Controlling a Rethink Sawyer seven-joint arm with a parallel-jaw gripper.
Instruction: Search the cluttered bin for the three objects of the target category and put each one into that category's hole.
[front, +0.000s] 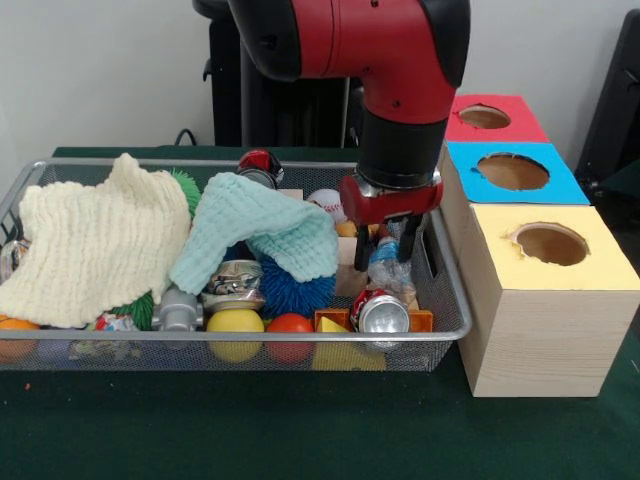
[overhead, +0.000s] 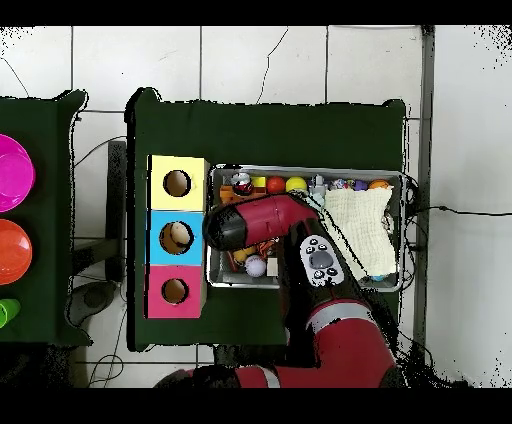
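Observation:
The silver wire-mesh bin (front: 250, 337) is full of clutter; it also shows in the overhead view (overhead: 300, 169). My gripper (front: 388, 262) is down in its right end, shut on a small wrinkled silvery piece with blue print (front: 385, 265). A second wrinkled silvery piece (front: 234, 284) lies under the teal cloth's edge. A third small printed piece (front: 112, 322) lies at the front left. The blue-topped box's round hole (front: 512, 171) is right of the bin, between the other two boxes (overhead: 176, 237). In the overhead view the arm (overhead: 262, 224) hides the gripper.
A cream cloth (front: 95, 240) and a teal cloth (front: 262, 230) cover much of the bin. Spiky blue ball (front: 298, 290), yellow ball (front: 235, 325), red ball (front: 290, 325) and a red can (front: 381, 312) lie along the front. Red-topped box (front: 484, 117) and yellow-topped box (front: 551, 243) flank the blue one.

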